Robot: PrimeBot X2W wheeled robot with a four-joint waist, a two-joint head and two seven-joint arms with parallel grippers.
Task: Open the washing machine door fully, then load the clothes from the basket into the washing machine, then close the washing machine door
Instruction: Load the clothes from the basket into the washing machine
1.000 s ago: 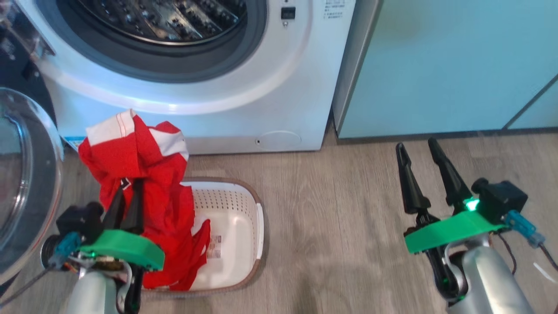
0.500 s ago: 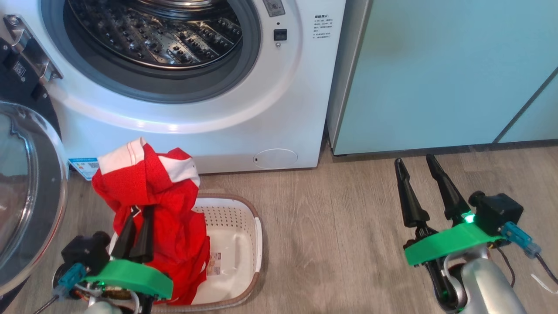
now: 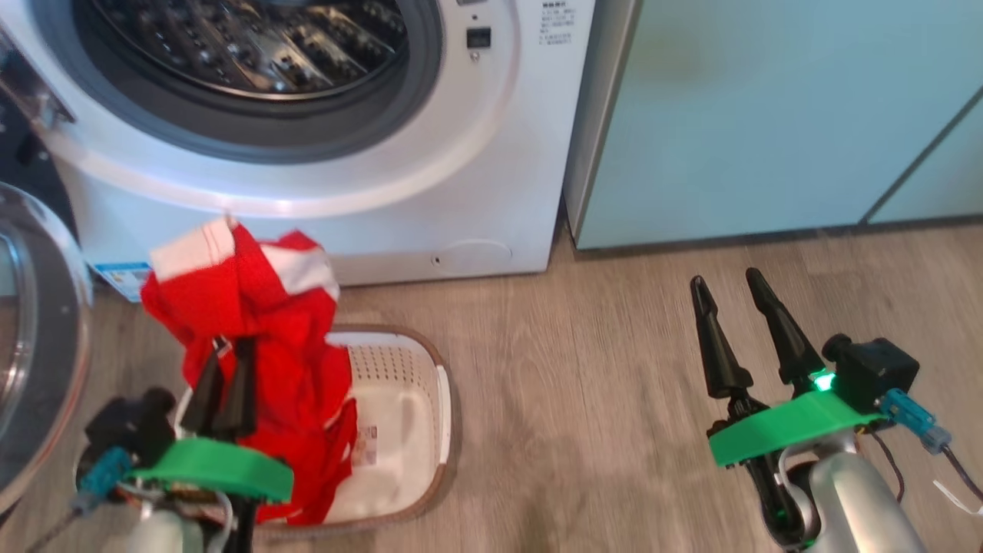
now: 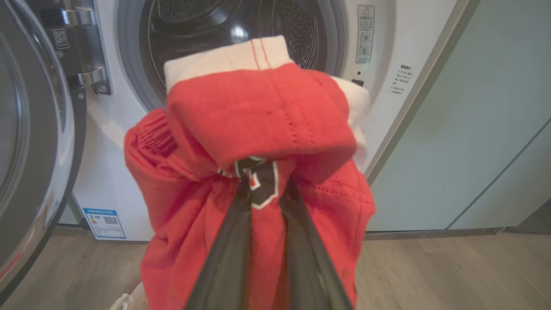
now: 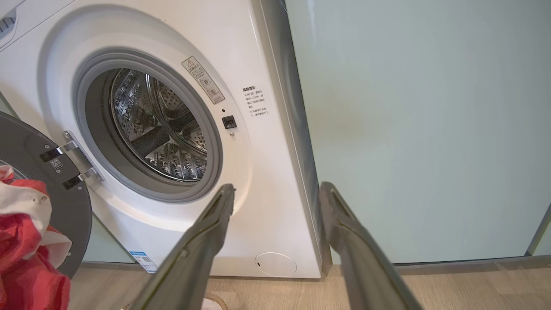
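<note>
- Nothing among the things has really shifted since a second ago. The head camera has swung, so the washing machine [image 3: 430, 192] sits differently in that view, and the left gripper [image 3: 230, 346] keeps the same pinch on the clothes [image 3: 261, 307].
- Left gripper: clenched on a fold of the red clothes. The bundle hangs above the left end of the basket [image 3: 441, 399] with its tail trailing inside. I judge it is held this high so the fabric clears the basket's rim on the way to the drum [image 3: 253, 46].
- The basket stands on the floor [image 3: 584, 399] just before the machine's lower front edge, which makes for a short carry.
- The washing machine door [image 3: 46, 330] is swung wide at the left, leaving the mouth free.
- Right gripper [image 3: 726, 280]: released, jaws spread, holding nothing. It hangs over bare floor before the teal cabinets [image 3: 768, 115], well apart from the load, probably to keep out of the way.
- Hard to tell: the hanging cloth covers the basket's left half, so I cannot say whether more clothes lie beneath.
- No number shows on the fabric.
- The door and the machine's top are cut off at the head view's edges.
- In the left wrist view, cloth folds over the fingertips and hides how deep the bite goes.
</note>
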